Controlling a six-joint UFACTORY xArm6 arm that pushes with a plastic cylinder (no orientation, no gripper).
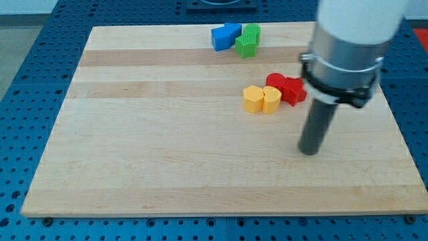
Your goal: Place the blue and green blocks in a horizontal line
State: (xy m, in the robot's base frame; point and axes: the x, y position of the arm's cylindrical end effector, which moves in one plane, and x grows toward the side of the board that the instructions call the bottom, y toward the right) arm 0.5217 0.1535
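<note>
Two blue blocks (225, 35) sit pressed together near the top edge of the wooden board (167, 147), a little right of centre. Two green blocks (248, 40) touch them on the right, one slightly lower than the other. The four form a tight cluster. My tip (308, 151) rests on the board at the view's right, well below the cluster and below and right of the red and yellow blocks. It touches no block.
Two yellow blocks (261, 99) lie side by side right of centre, with two red blocks (286, 88) touching them on the upper right. The arm's wide grey body (348, 47) hangs over the board's upper right. Blue perforated table surrounds the board.
</note>
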